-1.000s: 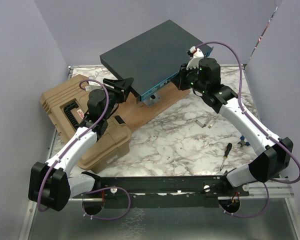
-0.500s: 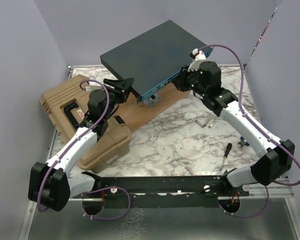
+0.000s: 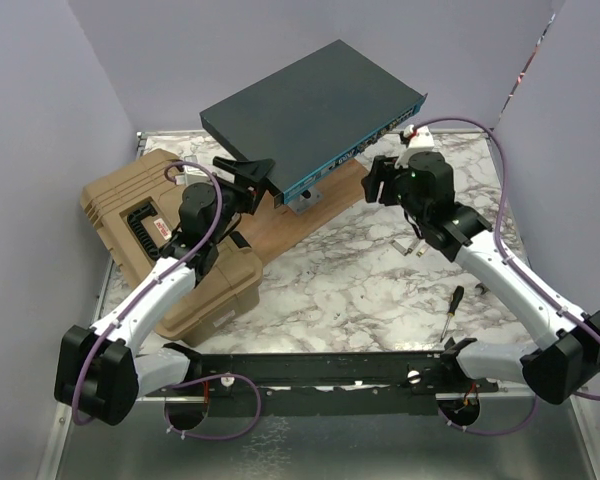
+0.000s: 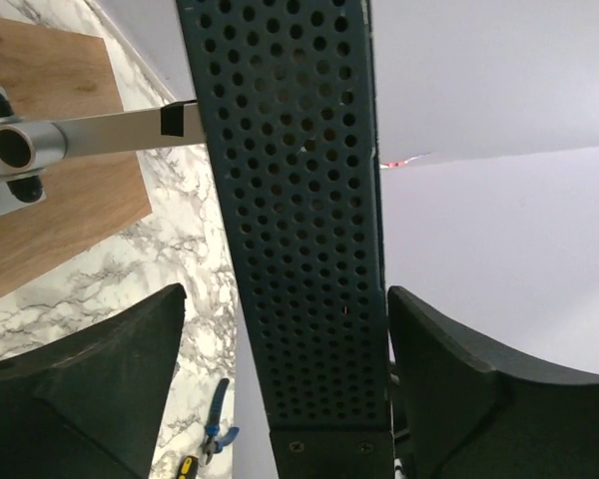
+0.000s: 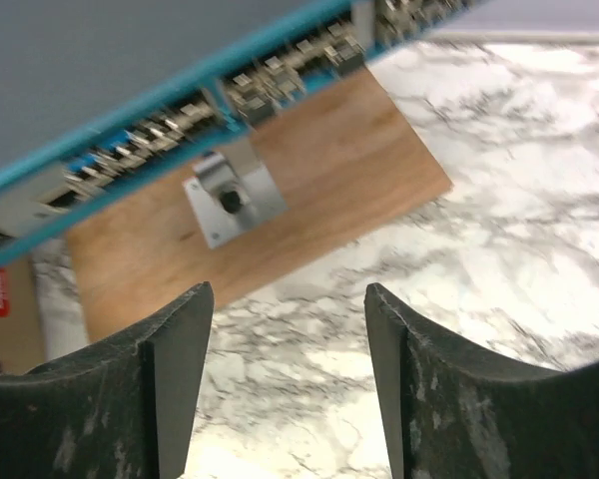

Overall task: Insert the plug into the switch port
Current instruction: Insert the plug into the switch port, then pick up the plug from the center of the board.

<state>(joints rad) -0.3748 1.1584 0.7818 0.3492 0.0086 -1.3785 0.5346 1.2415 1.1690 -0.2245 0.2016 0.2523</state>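
At the near edge of the white-and-grey marbled tabletop (image 3: 330, 285), a slim black-handled screwdriver (image 3: 450, 310) is seen lying beside the right arm. Small blue-handled pliers (image 4: 220, 431) are seen near it in the left wrist view. On the left, a tan ribbed plastic case (image 3: 130, 215) is partly covered by the left arm. Further in, 2 small pale pieces (image 3: 410, 247) are seen on the marble under the right arm; they are too small to be identified, so the plug cannot be picked out with certainty.

The right gripper (image 3: 373, 182) is held just in front of the switch's front face, apart from it. Its jaws are spread wide and nothing is seen between them in the right wrist view (image 5: 285, 294).

The left gripper (image 3: 252, 175) is placed at the switch's left end. Its jaws are also spread wide around the perforated side wall (image 4: 287, 294). A clear gap is seen at 1 finger (image 4: 90, 389); the other finger (image 4: 479, 389) lies just beside the wall.

A flat brown wooden board (image 3: 290, 220) is laid on the marble, and a silver metal bracket (image 5: 228, 195) is fixed to it. The wide flat dark grey metal switch (image 3: 310, 110) is carried above the board, tilted. Its thin teal front face with its row of small ports (image 5: 230, 85) is turned toward the right gripper.
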